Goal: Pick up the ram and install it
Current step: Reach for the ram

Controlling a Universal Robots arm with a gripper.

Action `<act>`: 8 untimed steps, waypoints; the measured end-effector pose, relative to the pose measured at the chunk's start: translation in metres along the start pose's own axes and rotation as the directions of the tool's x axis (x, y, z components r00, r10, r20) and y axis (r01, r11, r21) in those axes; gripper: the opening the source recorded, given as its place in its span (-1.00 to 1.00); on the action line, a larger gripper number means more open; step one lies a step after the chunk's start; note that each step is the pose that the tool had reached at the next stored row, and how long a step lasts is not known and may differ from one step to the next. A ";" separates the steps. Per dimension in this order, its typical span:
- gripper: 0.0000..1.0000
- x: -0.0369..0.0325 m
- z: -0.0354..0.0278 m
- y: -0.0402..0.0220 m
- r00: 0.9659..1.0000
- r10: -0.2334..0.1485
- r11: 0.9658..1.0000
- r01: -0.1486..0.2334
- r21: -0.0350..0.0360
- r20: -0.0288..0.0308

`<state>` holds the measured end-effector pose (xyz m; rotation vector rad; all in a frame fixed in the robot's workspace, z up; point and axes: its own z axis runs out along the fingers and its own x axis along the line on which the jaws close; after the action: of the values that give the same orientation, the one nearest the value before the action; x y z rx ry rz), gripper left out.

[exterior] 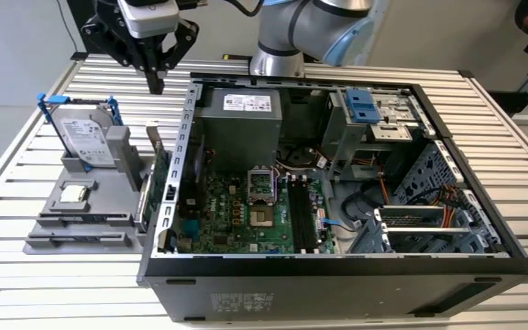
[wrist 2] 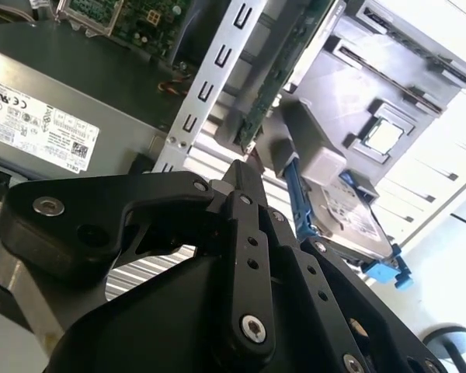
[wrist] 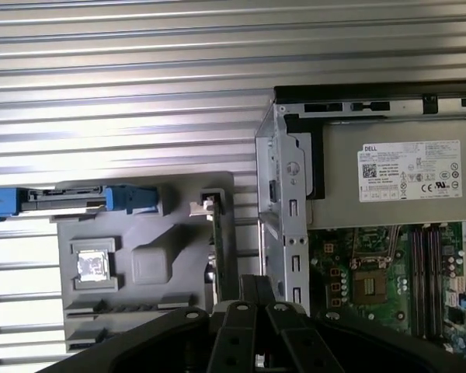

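The ram looks like the thin dark strip (wrist: 132, 306) standing edge-on in a long slot of the grey holder (exterior: 62, 240); the same slot shows in the exterior view as a dark line (exterior: 85, 219). My gripper (exterior: 157, 84) hangs high over the table's back, above the gap between the holder and the open computer case (exterior: 183, 137). Its black fingers meet at a point with nothing between them, as both wrist views show (wrist 2: 242, 172) (wrist: 256, 281). Black memory slots (exterior: 301, 213) run along the motherboard (exterior: 236, 206) inside the case.
On the holder stand a silver hard drive in a blue frame (exterior: 85, 137), a green expansion card (exterior: 159, 175) on edge and a small square chip (exterior: 76, 194). The case's power supply (exterior: 241, 120) and drive cage (exterior: 365, 113) rise at the back. The table is slatted metal.
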<state>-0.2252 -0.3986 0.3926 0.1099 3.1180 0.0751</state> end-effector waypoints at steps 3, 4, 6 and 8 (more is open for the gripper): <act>-1.00 0.0035 -0.0001 -0.0003 1.000 0.000 1.000 0.000 0.000 0.000; -1.00 0.0045 -0.0001 -0.0003 1.000 0.000 1.000 0.000 0.000 0.000; -1.00 0.0071 -0.0002 -0.0005 1.000 0.000 1.000 0.000 0.000 0.000; -1.00 0.0101 -0.0002 -0.0007 1.000 0.000 1.000 0.000 0.000 0.000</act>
<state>-0.2353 -0.3986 0.3926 0.1097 3.1181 0.0751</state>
